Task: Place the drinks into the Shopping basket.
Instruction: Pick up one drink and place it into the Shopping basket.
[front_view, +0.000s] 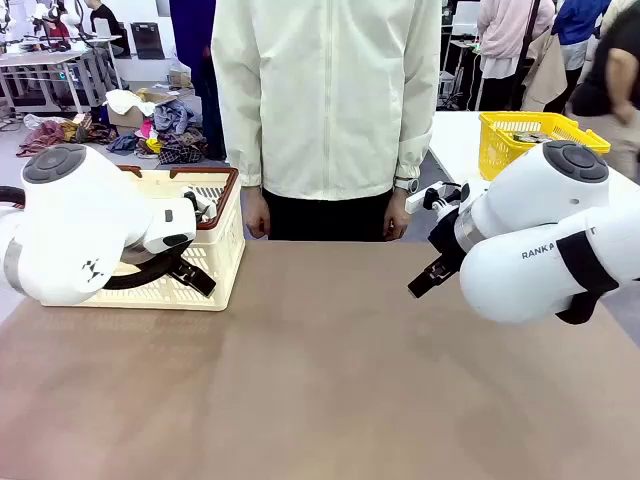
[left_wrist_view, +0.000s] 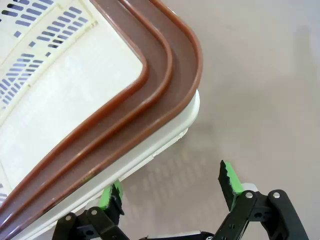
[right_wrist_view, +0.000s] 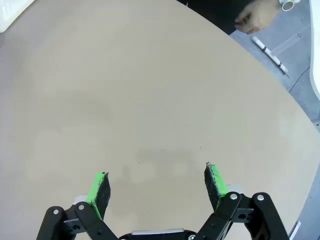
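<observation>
- Cream-white lattice plastic with a reddish-brown rim: the Shopping basket (front_view: 226, 238) stands on the desk (front_view: 330, 380), at the far left as the front view shows it, partly behind the left arm.
- In the left wrist view the basket's rim (left_wrist_view: 165, 65) curves across the upper left, its handles folded flat along it, with bare desk to the right.
- Left tool (left_wrist_view: 170, 185) is spread wide and holds nothing. One green pad (left_wrist_view: 112, 194) sits just beside the basket's white outer edge, the other over bare desk; whether the near pad touches the basket I cannot tell.
- Right tool (right_wrist_view: 157, 182) is also spread wide and empty, its green pads above bare desk surface.
- In the front view the right tool (front_view: 432, 272) hangs over the desk's right side, well apart from the basket.
- A person in a pale jacket stands at the far edge, both hands (front_view: 257, 215) hanging down by the desk.
- A smaller yellow basket (front_view: 500, 140) sits on another white table behind the right arm.
</observation>
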